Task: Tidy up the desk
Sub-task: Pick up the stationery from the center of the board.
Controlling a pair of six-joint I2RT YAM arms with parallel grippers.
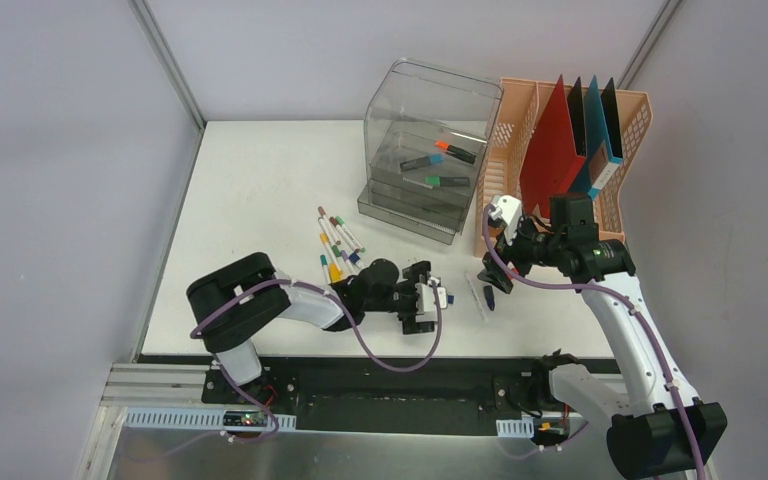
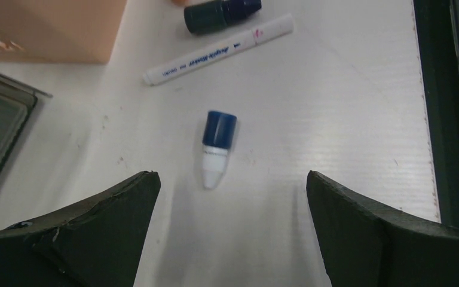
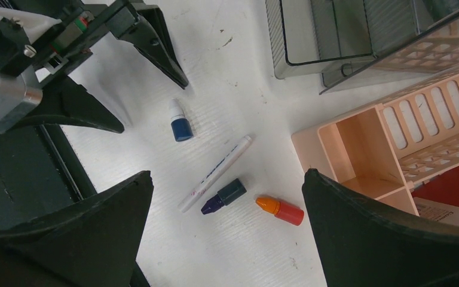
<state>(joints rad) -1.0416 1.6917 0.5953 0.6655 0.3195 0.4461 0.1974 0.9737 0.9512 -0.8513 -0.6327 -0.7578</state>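
The white desk carries loose stationery. My left gripper is open, low over the desk near its front edge; a small blue-and-white bottle lies just beyond its fingertips. My right gripper is open and empty, held above a white pen, a dark purple-tipped bottle and an orange-and-red bottle. The left gripper and the blue bottle also show in the right wrist view. The pen and the dark bottle show in the left wrist view.
Several markers lie left of centre. A clear drawer unit holding markers stands at the back. An orange file rack with red, black and teal folders stands at the back right. The black front rail runs along the near edge.
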